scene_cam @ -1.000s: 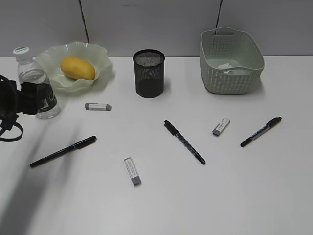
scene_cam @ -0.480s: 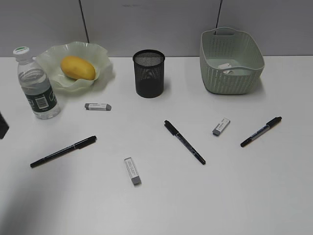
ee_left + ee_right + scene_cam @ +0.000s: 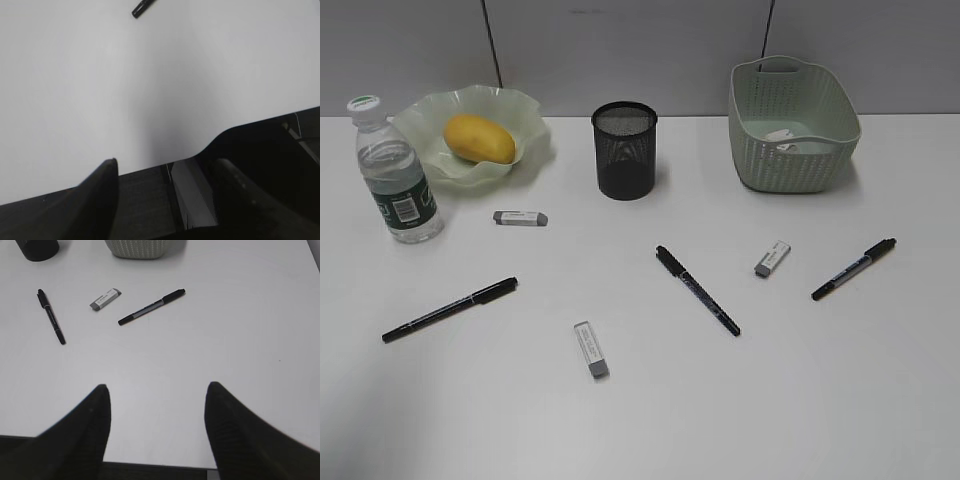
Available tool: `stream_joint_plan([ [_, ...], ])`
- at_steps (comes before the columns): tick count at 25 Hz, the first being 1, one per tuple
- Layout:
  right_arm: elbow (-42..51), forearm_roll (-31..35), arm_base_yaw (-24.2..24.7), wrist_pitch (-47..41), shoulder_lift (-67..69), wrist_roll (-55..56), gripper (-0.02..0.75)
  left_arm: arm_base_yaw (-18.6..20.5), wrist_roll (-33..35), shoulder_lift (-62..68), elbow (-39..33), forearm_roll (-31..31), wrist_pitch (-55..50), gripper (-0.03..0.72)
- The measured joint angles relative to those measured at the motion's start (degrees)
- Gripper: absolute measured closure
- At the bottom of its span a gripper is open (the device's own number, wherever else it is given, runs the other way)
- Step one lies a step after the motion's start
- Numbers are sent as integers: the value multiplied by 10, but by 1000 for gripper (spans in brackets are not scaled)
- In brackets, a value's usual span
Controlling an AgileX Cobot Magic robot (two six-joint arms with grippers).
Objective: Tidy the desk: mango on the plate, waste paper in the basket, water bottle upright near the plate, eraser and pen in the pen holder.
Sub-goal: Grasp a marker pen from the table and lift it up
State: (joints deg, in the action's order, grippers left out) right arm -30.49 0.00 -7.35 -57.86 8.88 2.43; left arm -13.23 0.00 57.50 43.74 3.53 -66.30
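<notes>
Left fingers [image 3: 165, 172]: spread apart, empty, above the worktop's near edge.
Right fingers [image 3: 156, 405]: spread apart, empty, above bare worktop [image 3: 800, 400].
Pens: three black, lying loose, left [image 3: 450, 310], middle [image 3: 697, 290], right [image 3: 853, 268].
Erasers: three, loose, near the bottle [image 3: 520, 218], front [image 3: 591, 350], right [image 3: 772, 258].
Mango [image 3: 479, 138]: lying in the green plate [image 3: 525, 110].
Water bottle [image 3: 396, 185]: upright, just beside the plate.
Pen holder [image 3: 624, 150]: upright, centre rear.
Waste paper [image 3: 786, 138]: inside the basket [image 3: 790, 160].

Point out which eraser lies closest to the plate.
The eraser just in front of the plate, right of the bottle. The other two erasers lie far out among the pens.
</notes>
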Motion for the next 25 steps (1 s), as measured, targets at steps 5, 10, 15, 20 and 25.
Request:
stream_joint_plan([
  [5, 0, 0, 0, 0, 0, 1, 262, 0, 0, -157, -55, 0, 42, 239],
  [10, 0, 0, 0, 0, 0, 1, 262, 0, 0, -300, -69, -3, 82, 239],
  [15, 0, 0, 0, 2, 0, 1, 262, 0, 0, -386, -71, -35, 83, 241],
  [20, 0, 0, 0, 6, 0, 1, 262, 0, 0, -400, -105, -45, 81, 241],
  [25, 0, 0, 0, 8, 0, 1, 262, 0, 0, -400, -118, -35, 81, 241],
])
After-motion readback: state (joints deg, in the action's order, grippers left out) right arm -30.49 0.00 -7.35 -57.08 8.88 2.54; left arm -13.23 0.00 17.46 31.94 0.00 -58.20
